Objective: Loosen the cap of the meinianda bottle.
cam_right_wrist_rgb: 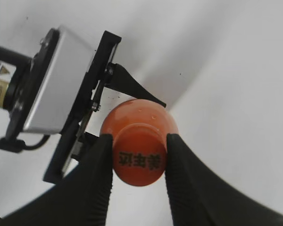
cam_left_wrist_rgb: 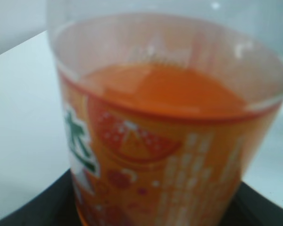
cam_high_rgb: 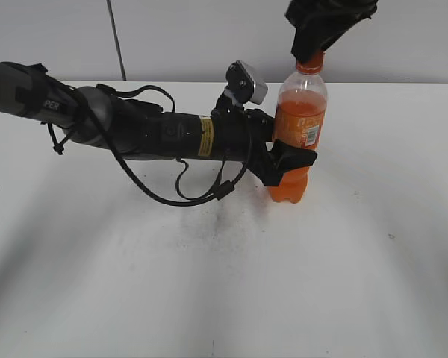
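With the left pincer clamped around the meinianda bottle and the right pincer clamped on its cap, only the twist seems left.

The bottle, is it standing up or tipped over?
Standing up. The meinianda bottle rests base-down on the table, held by the left gripper, with the right gripper on its cap.

The white surface, faintly smudged grey just left of the bottle's base, carries only the upright meinianda bottle standing on it.
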Action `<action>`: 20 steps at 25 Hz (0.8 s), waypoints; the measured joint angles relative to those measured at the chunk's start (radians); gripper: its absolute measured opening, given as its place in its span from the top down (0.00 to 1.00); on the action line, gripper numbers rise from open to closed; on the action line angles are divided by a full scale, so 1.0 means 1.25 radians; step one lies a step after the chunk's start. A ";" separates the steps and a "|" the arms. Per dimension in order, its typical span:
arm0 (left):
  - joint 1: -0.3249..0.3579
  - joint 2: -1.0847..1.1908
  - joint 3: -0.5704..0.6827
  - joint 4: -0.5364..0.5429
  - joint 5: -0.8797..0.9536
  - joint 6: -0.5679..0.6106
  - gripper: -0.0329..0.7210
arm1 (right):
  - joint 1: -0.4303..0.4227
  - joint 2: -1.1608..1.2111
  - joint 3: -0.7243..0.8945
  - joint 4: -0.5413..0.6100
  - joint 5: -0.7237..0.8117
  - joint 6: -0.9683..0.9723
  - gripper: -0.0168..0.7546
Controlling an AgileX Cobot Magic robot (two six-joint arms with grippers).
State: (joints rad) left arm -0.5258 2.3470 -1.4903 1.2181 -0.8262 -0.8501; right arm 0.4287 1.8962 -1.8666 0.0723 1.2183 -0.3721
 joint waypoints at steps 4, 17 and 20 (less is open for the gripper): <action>0.000 0.000 0.000 0.000 0.003 -0.003 0.40 | 0.000 -0.001 -0.001 -0.002 -0.002 -0.361 0.73; 0.000 -0.001 0.000 0.012 -0.002 -0.002 0.40 | 0.001 -0.023 0.000 0.006 0.000 -0.287 0.40; 0.000 -0.001 0.000 0.013 -0.002 0.000 0.40 | 0.001 -0.045 0.000 0.012 0.000 -0.027 0.32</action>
State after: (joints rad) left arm -0.5258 2.3463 -1.4903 1.2342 -0.8291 -0.8501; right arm 0.4299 1.8406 -1.8668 0.0877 1.2185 -0.4054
